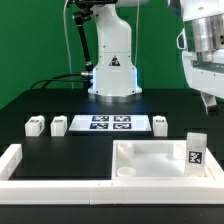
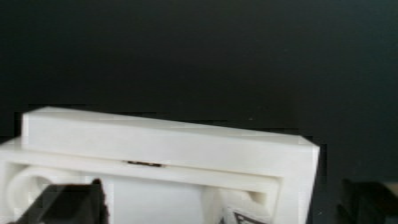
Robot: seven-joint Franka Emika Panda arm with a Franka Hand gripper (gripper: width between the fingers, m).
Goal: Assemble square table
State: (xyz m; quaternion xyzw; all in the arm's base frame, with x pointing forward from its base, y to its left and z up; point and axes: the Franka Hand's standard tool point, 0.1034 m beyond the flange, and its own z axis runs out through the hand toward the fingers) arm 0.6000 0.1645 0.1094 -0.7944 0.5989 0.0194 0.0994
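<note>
The white square tabletop [image 1: 150, 160] lies ribs-up near the front at the exterior view's right. One tagged leg [image 1: 194, 150] stands upright at its right corner. Three more legs lie loose on the black table: two at the left [image 1: 34, 125] [image 1: 58, 125] and one right of the marker board [image 1: 161, 124]. My gripper [image 1: 207, 98] hangs well above the tabletop's right side, open and empty. In the wrist view the tabletop [image 2: 169, 150] fills the lower half, and the tagged leg [image 2: 240, 208] shows between my spread fingers [image 2: 63, 205].
The marker board [image 1: 107, 124] lies flat in the middle of the table. The robot base [image 1: 113, 70] stands behind it. A low white border wall [image 1: 18, 160] runs along the left and front edges.
</note>
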